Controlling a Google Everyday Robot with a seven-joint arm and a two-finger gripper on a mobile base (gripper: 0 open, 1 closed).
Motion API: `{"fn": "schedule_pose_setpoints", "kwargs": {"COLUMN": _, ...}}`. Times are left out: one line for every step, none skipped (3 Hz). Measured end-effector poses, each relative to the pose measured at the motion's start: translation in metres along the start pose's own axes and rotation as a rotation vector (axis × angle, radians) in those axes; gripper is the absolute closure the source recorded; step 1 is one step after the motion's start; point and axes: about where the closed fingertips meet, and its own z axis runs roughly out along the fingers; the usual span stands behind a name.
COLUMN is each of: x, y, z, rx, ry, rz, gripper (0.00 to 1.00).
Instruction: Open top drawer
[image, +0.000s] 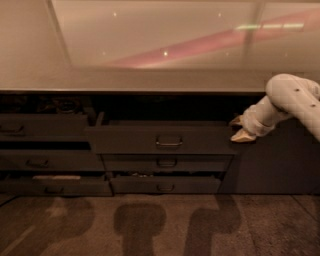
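Note:
The top drawer is a wide dark grey front with a small loop handle at its centre. It stands pulled out a little from the cabinet under the countertop. My gripper is at the drawer's right end, level with its top edge, on a white arm that comes in from the right. One pale fingertip rests at the drawer's upper right corner, far from the handle.
Two shorter drawers sit below the top one, the lowest slightly open. More drawers stack on the left. A pale countertop runs above. Carpet with shadows lies in front.

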Motion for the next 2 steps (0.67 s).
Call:
{"fn": "schedule_pose_setpoints", "kwargs": {"x": 0.0005, "y": 0.0031, "z": -0.0005, "rx": -0.001, "ry": 0.000, "rz": 0.002, "gripper": 1.00}}
{"fn": "schedule_pose_setpoints", "kwargs": {"x": 0.0007, "y": 0.0061, "z": -0.0073, "rx": 0.022, "ry": 0.009, "rz": 0.005, "gripper": 1.00}}
